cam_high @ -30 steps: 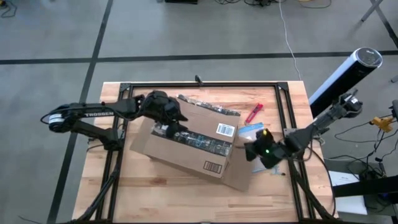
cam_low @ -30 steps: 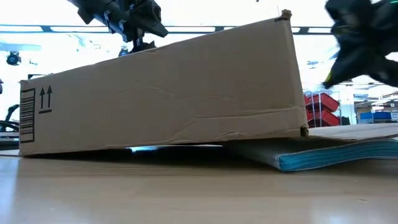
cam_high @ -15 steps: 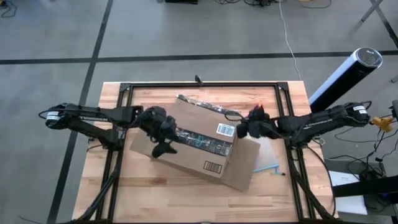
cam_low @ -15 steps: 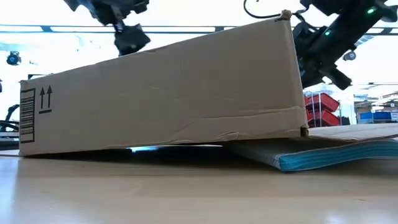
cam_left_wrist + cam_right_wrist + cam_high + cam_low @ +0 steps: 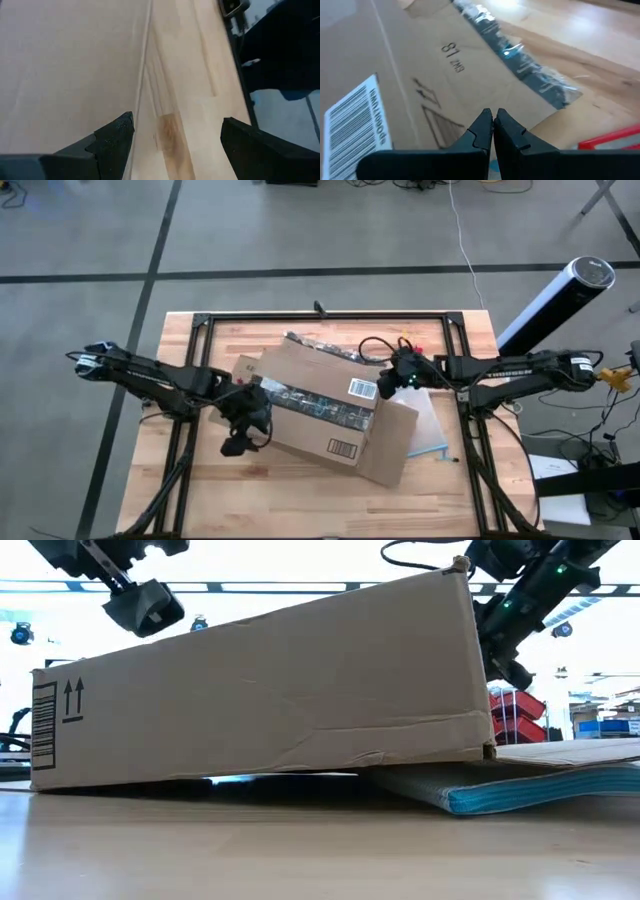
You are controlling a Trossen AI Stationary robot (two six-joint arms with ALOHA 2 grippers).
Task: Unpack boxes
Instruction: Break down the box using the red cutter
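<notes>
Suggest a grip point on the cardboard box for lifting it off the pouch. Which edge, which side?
Probably the raised right end of the box. The low view shows that end propped up on the blue-edged pouch, leaving its bottom edge clear of the table, so a finger could slip under. The right gripper, shut, is at that end; the left gripper, open, hangs off the box's front-left corner.

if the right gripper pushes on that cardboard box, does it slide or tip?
The box probably slides or rocks rather than tips: it is wide and flat. One end sits propped on the blue-edged pouch, so it may pivot there. The taped top looks shiny, so the shut right gripper could slip.
</notes>
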